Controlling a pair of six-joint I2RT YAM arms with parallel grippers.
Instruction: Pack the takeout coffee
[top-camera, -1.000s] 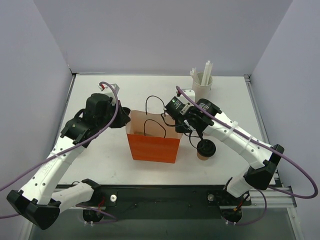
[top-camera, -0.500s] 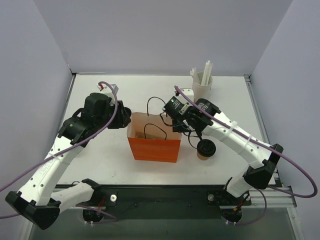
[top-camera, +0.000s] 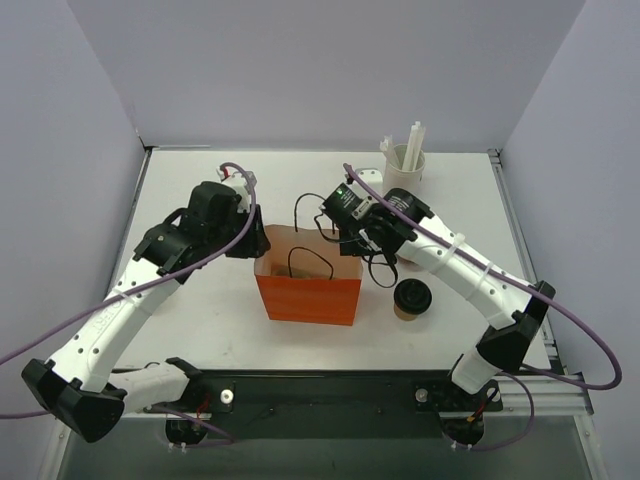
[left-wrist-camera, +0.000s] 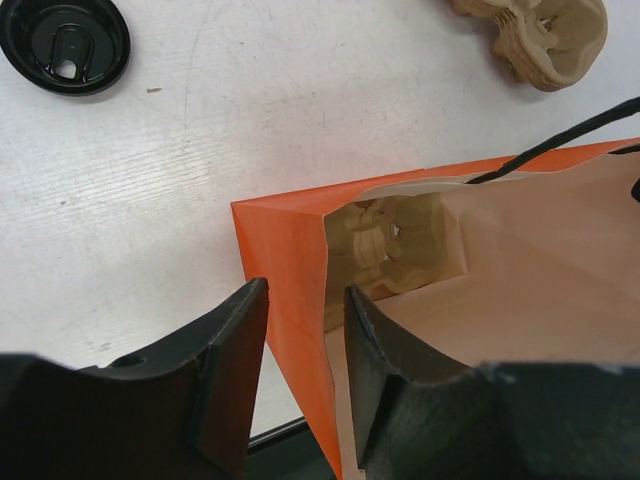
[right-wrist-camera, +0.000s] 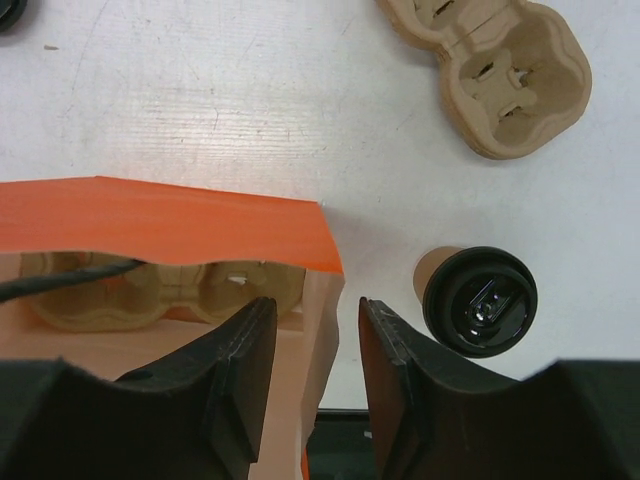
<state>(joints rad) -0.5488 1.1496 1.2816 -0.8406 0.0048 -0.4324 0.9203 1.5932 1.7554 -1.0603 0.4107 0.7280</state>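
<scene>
The takeout coffee (top-camera: 411, 298), a tan paper cup with a black lid, stands upright on the table just right of the orange bag (top-camera: 308, 290); it also shows in the right wrist view (right-wrist-camera: 478, 301). The bag stands open, with a tan pulp cup carrier (left-wrist-camera: 395, 240) inside. My left gripper (top-camera: 250, 240) is open, its fingers (left-wrist-camera: 232, 370) straddling the bag's left wall (left-wrist-camera: 285, 270). My right gripper (top-camera: 357, 243) is open, its fingers (right-wrist-camera: 405, 380) straddling the bag's right wall (right-wrist-camera: 322, 300). Neither gripper touches the coffee.
A second pulp cup carrier (right-wrist-camera: 495, 75) lies on the table behind the bag. A loose black lid (left-wrist-camera: 65, 45) lies left of it. A white cup with straws (top-camera: 405, 165) stands at the back right. The bag's black cord handles (top-camera: 305, 205) stick up.
My left gripper has opened around the bag's left wall. My right gripper has shifted back along the bag's right wall. The coffee has not moved.
</scene>
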